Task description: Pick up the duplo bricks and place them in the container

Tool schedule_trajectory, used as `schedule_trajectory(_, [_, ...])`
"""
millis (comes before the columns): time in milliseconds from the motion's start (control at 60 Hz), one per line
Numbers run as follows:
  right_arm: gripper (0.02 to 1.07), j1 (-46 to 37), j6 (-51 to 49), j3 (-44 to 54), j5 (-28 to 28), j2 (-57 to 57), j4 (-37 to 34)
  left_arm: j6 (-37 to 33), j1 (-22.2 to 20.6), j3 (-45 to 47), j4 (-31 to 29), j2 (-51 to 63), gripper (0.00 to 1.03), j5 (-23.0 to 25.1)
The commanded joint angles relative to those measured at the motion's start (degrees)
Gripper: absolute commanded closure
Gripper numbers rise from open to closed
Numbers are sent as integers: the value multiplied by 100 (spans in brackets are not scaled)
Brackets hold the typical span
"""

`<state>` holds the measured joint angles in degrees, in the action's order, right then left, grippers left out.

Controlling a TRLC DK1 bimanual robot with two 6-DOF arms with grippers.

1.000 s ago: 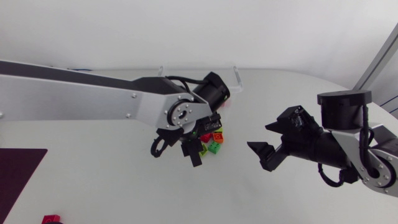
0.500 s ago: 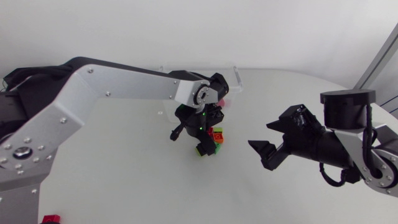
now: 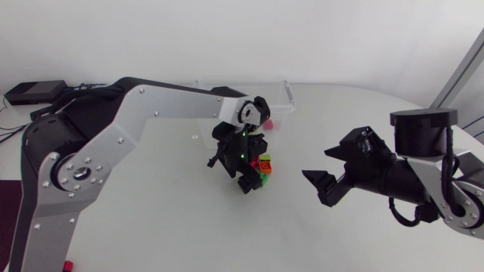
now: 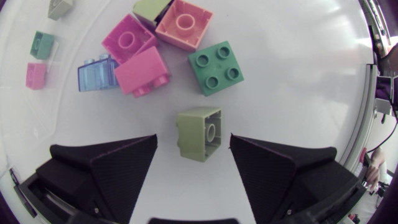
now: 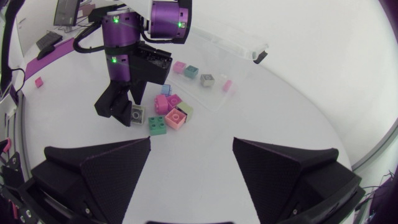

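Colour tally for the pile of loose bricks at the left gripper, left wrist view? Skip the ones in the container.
pink bricks: 2
olive bricks: 2
green brick: 1
peach brick: 1
light blue brick: 1
Total: 7

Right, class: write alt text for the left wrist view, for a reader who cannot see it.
The left pincer hangs open over a white table, an olive brick lying on its side between its fingers, touching neither. Just ahead sits a cluster of bricks: green, pink, peach and pale blue.
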<state>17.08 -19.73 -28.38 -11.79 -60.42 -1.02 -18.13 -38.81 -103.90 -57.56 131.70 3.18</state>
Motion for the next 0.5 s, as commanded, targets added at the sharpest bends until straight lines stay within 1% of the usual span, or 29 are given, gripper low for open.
schedule_trajectory(0, [11,-38,-58,96,-7,31,84,46,-57,-192,-80,181,45,148])
schedule_trajectory(83, [11,-38,-49,96,-7,31,84,11,-101,-192,-62,181,55,218])
schedule_trajectory(117, [11,-29,-58,96,-7,31,84,11,-118,-192,-36,181,63,218])
schedule_trajectory(133, [11,-29,-58,96,-7,31,84,11,-127,-184,-27,181,64,218])
schedule_trajectory(317, [11,-38,-58,96,-7,22,84,-15,-171,-17,17,102,65,236])
schedule_trajectory(483, [11,-29,-58,96,-7,22,84,-41,-180,370,-10,-426,66,244])
